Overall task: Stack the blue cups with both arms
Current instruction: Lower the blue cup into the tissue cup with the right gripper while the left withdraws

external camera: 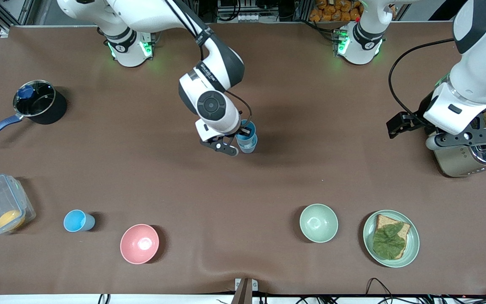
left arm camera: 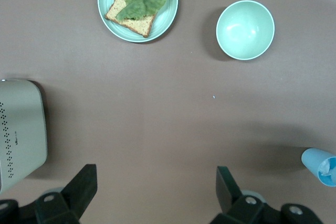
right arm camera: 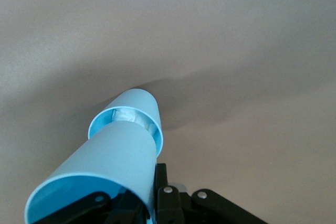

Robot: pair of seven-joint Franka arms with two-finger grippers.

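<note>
Right gripper nests smooth tapered cup into another.

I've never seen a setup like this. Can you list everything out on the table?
Blue cups: three; two nested mid-table, one beside the pink bowl.
Pink bowl: one, near front camera.
Green bowl: one, beside plate.
Plate: one, green, bread and lettuce on it.
Toaster: one, silver, left arm's end.
Pot: one, black, blue handle.
Container: one, clear, orange item inside.
Right end effector: holds upper nested cup.
Left end effector: open, waiting by toaster.
</note>
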